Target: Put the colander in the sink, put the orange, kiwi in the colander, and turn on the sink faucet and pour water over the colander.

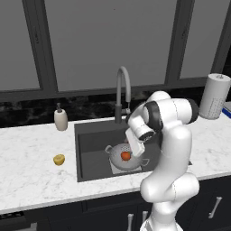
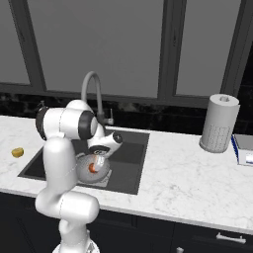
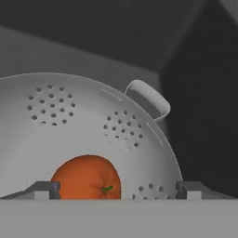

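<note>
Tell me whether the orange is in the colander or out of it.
In. The orange rests on the inner wall of the colander, which stands in the sink; the open gripper straddles it.

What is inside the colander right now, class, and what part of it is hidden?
One orange lies in the colander, which sits in the sink. The open tool hangs just above it. The bowl floor under the orange is covered.

light: even, soft, dim | shadows: faint | glare: none | focus: slightly soft, low-resolution render
</note>
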